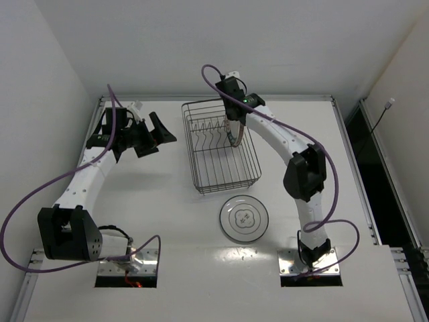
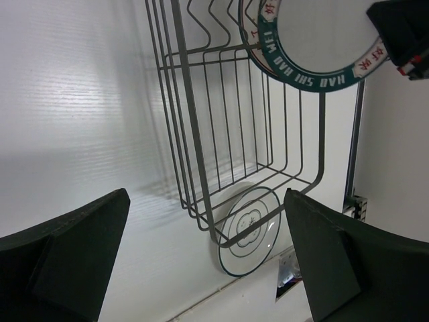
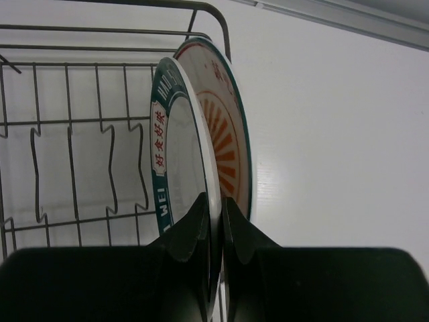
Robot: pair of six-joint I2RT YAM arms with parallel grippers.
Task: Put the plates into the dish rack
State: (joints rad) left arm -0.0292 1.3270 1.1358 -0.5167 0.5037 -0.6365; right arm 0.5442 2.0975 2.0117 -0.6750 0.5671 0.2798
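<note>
Inside the dish rack (image 1: 221,178), the right gripper (image 3: 214,201) pinched the upright teal plate (image 3: 179,161), its rim reading "HAO SHI HAO". That plate half hid the orange plate (image 3: 229,134). The grey-ringed plate (image 1: 244,218) lay beside the rack, and the left gripper (image 2: 206,198) gaped.

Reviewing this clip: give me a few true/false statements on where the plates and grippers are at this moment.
1. The right gripper is shut on the teal-rimmed plate, which stands on edge in the rack. True.
2. The left gripper holds a plate. False: it is open and empty, left of the rack.
3. The grey-ringed plate lies flat on the table, outside the rack. True.
4. The orange plate lies on the table. False: it stands on edge in the rack, right beside the teal-rimmed plate.
</note>
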